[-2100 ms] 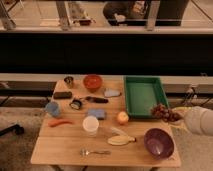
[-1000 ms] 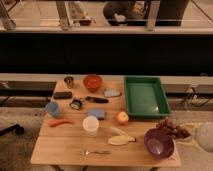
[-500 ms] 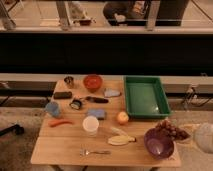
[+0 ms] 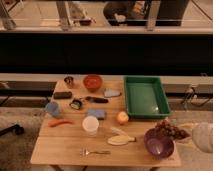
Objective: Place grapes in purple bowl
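Note:
The grapes (image 4: 169, 129), a dark reddish-purple bunch, hang at the far right rim of the purple bowl (image 4: 159, 144), which stands at the table's front right corner. My gripper (image 4: 179, 133) reaches in from the right edge of the camera view and is opening to release the bunch above the bowl's rim. The pale arm (image 4: 202, 136) trails off to the right, beyond the table's edge. The bowl's inside looks empty.
A green tray (image 4: 146, 96) sits behind the bowl. An orange-yellow fruit (image 4: 122, 117), a white cup (image 4: 90, 125), a pale yellow item (image 4: 121, 140) and a fork (image 4: 95, 151) lie to the bowl's left. A red-orange bowl (image 4: 92, 81) stands at the back.
My arm has carried the grapes from beside the green tray down and forward to the purple bowl's far right rim. In the last half second it has shifted only slightly.

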Robot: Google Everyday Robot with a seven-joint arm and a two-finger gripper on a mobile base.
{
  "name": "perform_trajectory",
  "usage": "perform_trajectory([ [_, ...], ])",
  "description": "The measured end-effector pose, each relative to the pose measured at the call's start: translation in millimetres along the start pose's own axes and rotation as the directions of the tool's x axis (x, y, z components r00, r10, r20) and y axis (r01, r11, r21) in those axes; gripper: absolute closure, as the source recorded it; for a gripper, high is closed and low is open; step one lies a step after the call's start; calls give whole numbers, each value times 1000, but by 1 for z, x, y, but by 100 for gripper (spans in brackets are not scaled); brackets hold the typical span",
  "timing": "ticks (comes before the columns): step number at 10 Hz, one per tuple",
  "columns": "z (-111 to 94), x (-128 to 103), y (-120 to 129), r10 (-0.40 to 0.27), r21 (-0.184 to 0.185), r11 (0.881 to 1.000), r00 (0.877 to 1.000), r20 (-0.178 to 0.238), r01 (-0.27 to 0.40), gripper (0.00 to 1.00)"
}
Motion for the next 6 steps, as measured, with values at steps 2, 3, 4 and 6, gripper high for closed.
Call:
perform_trajectory([
  [2, 0, -2, -1, -11, 4, 1000, 1000, 3, 11, 60],
  [3, 0, -3, -3, -17, 6, 1000, 1000, 0, 17, 48],
  [4, 0, -4, -4, -23, 6, 1000, 1000, -2, 23, 38],
  [6, -1, -5, -5, -31, 11, 999, 1000, -6, 31, 21],
])
